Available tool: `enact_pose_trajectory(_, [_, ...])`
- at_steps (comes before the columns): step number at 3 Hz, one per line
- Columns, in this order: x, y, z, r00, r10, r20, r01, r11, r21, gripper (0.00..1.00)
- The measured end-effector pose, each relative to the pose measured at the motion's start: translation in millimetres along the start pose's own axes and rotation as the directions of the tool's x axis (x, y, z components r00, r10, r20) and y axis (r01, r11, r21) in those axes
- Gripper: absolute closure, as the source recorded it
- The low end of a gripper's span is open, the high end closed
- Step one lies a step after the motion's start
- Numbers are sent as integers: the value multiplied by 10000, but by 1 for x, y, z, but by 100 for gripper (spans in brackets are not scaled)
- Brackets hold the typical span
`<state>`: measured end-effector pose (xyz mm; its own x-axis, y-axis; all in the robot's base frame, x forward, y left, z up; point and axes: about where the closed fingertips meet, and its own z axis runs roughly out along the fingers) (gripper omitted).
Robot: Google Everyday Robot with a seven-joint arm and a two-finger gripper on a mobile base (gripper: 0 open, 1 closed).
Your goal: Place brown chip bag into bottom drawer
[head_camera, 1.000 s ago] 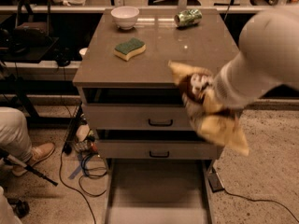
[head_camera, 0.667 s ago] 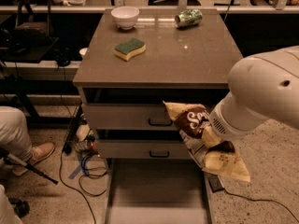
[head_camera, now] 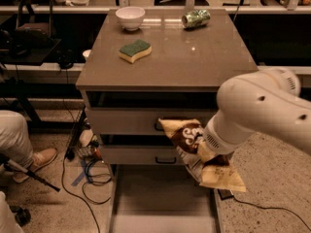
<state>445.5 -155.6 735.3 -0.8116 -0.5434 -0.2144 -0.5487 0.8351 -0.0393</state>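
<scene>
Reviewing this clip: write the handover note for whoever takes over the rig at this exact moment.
Gripper: in front of the cabinet, largely hidden by the arm, holding the brown chip bag in the air.
Bottom drawer: pulled out, floor bare where visible.
Done: bag in hand, above the drawer's right side.
Left: shift left, since the bag's lower corner overhangs the right wall, then lower, release and withdraw.

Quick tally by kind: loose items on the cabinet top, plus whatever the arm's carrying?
Round white bowl: 1
Crushed green can: 1
Green-and-yellow sponge: 1
Crumpled brown chip bag, at the end effector, in front of the grey cabinet drawers: 1
Total: 4
</scene>
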Motion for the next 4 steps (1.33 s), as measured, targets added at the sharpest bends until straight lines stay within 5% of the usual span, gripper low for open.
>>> enact_pose_trajectory(2, [13,58,175,9819,-1589,-1030,1407,9762,-1649,100])
enact_pose_trajectory(3, [14,88,273,9829,-1417,-1176,1070,9594,-2611,100])
enact_pose_trajectory(4, [31,95,288,9770,-1426,-1584,924,9532,-2878,100])
